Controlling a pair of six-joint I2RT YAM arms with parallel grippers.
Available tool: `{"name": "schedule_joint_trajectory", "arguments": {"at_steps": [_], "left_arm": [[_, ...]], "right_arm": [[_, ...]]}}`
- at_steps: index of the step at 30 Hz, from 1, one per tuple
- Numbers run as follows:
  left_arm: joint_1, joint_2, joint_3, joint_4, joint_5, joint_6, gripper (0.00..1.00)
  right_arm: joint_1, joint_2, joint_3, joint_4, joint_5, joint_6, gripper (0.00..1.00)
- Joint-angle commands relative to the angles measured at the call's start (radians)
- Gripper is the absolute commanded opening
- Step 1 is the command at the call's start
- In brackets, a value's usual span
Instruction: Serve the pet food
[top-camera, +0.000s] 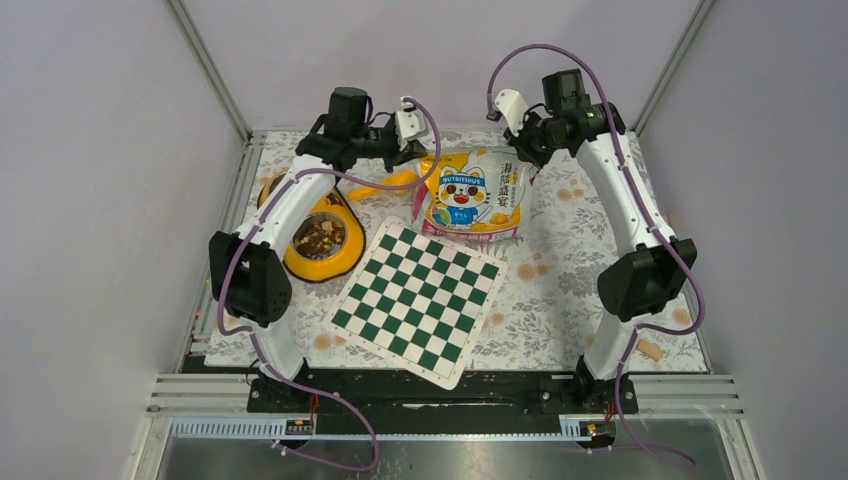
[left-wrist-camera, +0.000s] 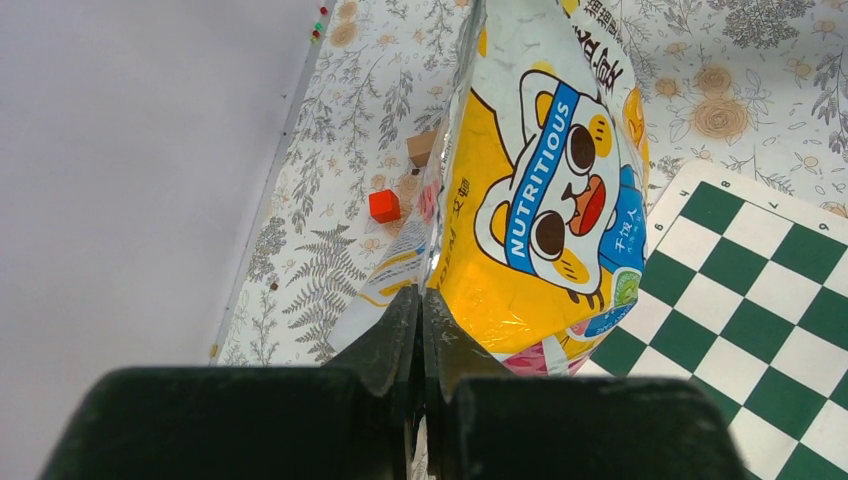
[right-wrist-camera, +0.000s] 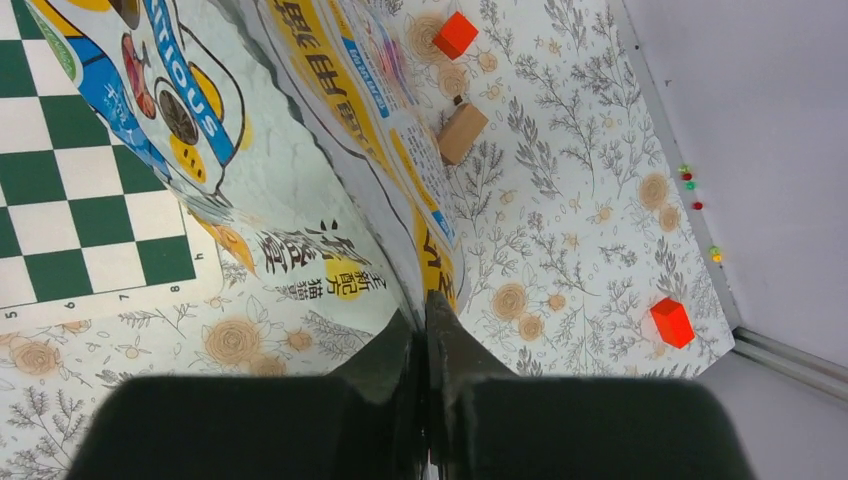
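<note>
Glossy crinkled plastic bag (left-wrist-camera: 540, 200), matt smooth chessboard (top-camera: 418, 295), bare wooden block (right-wrist-camera: 462, 132), shiny yellow plastic bowl (top-camera: 322, 271) (metal-lined)

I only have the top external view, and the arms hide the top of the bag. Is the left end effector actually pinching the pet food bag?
Observer: Yes. In the left wrist view, the left end effector is shut on an edge of the pet food bag.
Operator: And the right one?
Observer: Its own wrist view shows the right end effector shut on a bag edge too.
Operator: Anything behind the bag?
Observer: A red cube and a tan wooden block lie on the floral cloth there.
</note>
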Motion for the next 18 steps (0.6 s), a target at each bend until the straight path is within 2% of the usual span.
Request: {"name": "schedule_joint_trajectory", "arguments": {"at_steps": [1, 5, 7, 8, 9, 10, 11, 12, 18], "left_arm": [[0.039, -0.068, 0.029, 0.034, -0.009, 0.014, 0.0], [0.041, -0.066, 0.031, 0.034, -0.008, 0.014, 0.0], [0.041, -0.064, 0.033, 0.034, -0.007, 0.012, 0.0], [0.041, -0.064, 0.034, 0.034, -0.004, 0.011, 0.0], [0.041, -0.063, 0.036, 0.034, -0.002, 0.01, 0.0], [0.041, -0.062, 0.036, 0.034, -0.001, 0.01, 0.0], [0.041, -0.062, 0.036, 0.035, 0.0, 0.01, 0.0], [0.041, -0.062, 0.034, 0.034, 0.0, 0.01, 0.0], [0.041, -0.062, 0.033, 0.034, 0.004, 0.009, 0.0]], "right_arm": [[-0.045, -0.062, -0.013, 0.02, 0.073, -0.008, 0.0], [-0.049, -0.075, -0.04, 0.061, 0.097, -0.003, 0.0], [-0.051, -0.077, -0.044, 0.061, 0.12, -0.006, 0.29], [-0.054, -0.079, -0.046, 0.06, 0.128, -0.008, 0.35], [-0.056, -0.083, -0.05, 0.06, 0.131, -0.011, 0.35], [-0.06, -0.088, -0.055, 0.06, 0.131, -0.013, 0.24], [-0.064, -0.094, -0.061, 0.061, 0.129, -0.017, 0.04], [-0.067, -0.1, -0.066, 0.062, 0.122, -0.018, 0.0], [-0.07, -0.106, -0.08, 0.063, 0.118, -0.015, 0.0]]}}
